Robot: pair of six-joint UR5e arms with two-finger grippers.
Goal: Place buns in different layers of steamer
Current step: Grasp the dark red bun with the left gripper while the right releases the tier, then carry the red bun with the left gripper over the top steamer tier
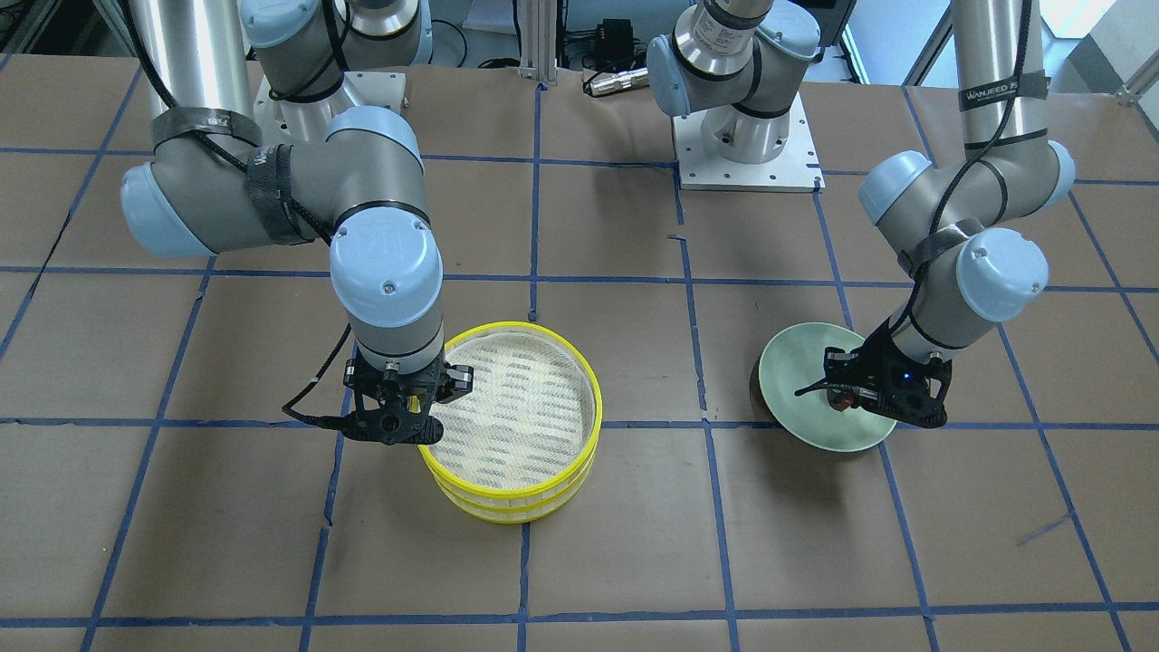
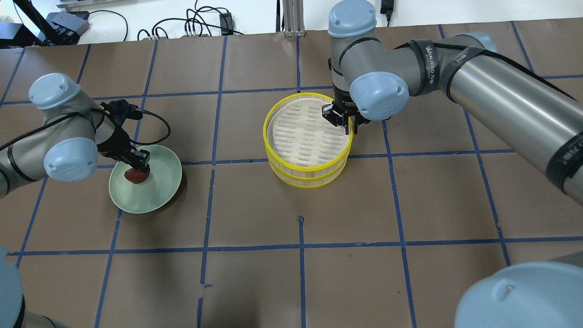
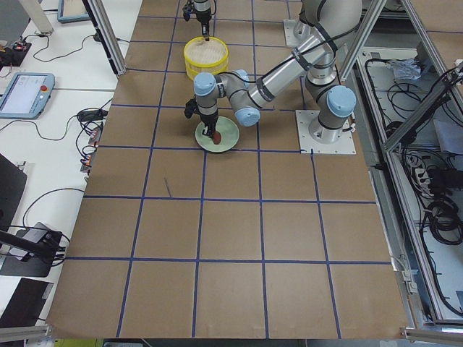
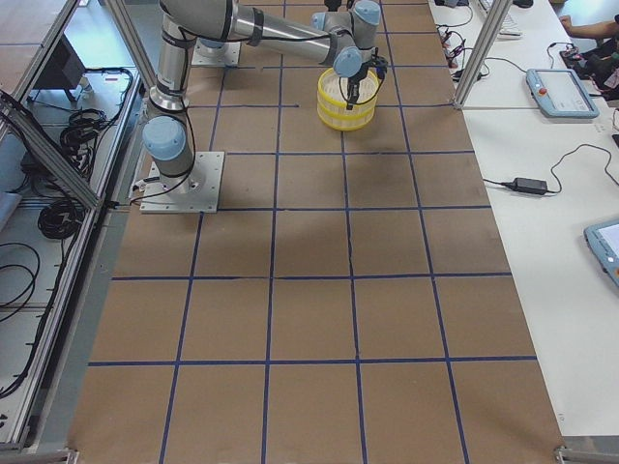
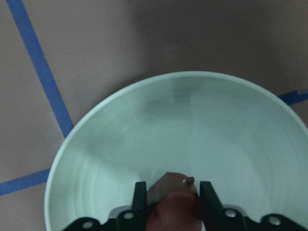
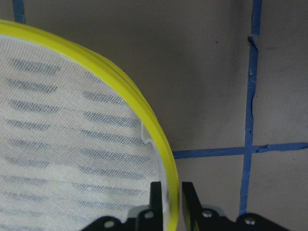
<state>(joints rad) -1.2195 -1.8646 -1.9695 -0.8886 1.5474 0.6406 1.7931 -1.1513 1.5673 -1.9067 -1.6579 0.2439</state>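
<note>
The reddish-brown bun (image 5: 173, 211) is clamped in the left pincer (image 5: 172, 192) on the green plate (image 5: 144, 134). The upper steamer layer (image 2: 265, 130), stacked on the lower layer (image 2: 309, 178), is being let go at its rim by the right pincer (image 6: 168, 192). It should be left in place.

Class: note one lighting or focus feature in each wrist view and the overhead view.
Left wrist view: dim; the reddish-brown bun looks soft. Right wrist view: brighter, the steamer's yellow rim crisp. Overhead view: glare streaks the right arm's metal tube; a blurred blue joint cap fills the corner.

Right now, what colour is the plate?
The plate is pale green, clearest in the overhead view.
</note>
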